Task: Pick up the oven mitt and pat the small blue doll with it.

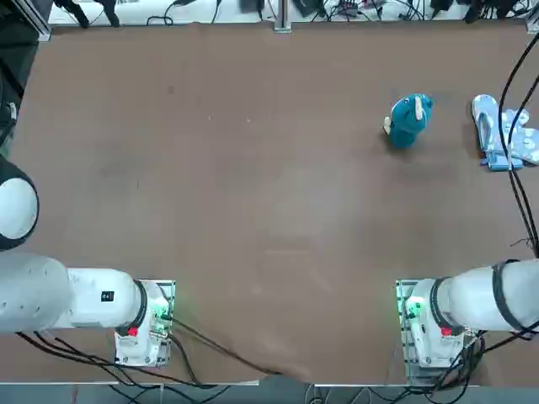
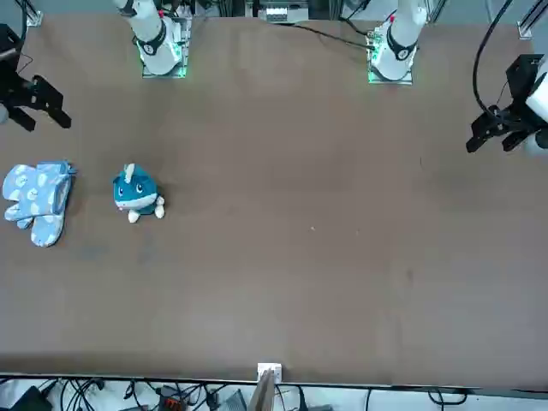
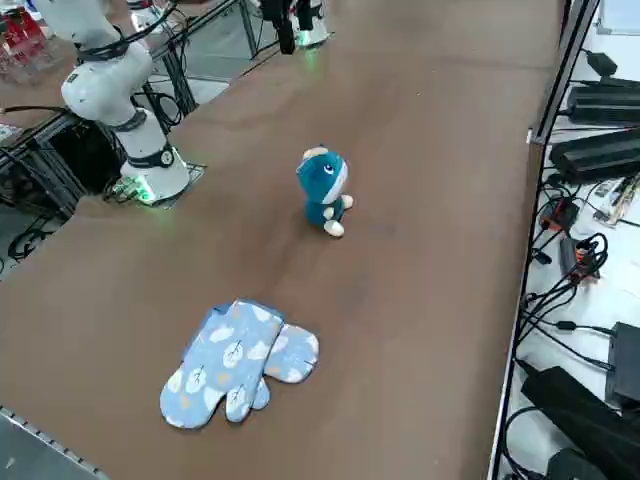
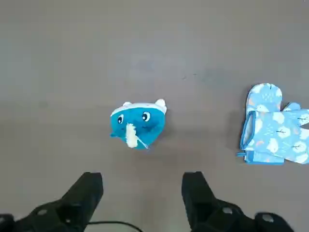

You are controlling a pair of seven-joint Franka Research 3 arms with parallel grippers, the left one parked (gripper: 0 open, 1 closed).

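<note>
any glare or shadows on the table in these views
top view: soft pale sheen mid-table, faint shadow beside the doll; front view: soft shadow by the mitts; right wrist view: darker shadow along the mitts' edge, hazy bright patch beyond the doll, right gripper open in the foreground

Oven mitt (image 3: 230, 352): light blue with white leafy prints and darker blue trim; two mitten shapes lie flat, overlapping at an angle, toward the right edge of the tabletop (image 3: 420, 330).
Small blue doll (image 3: 322, 178): teal plush, white muzzle, dark eyes, cream tuft and feet; apart from the mitt, farther from that right edge, its face toward the far edge.
</note>
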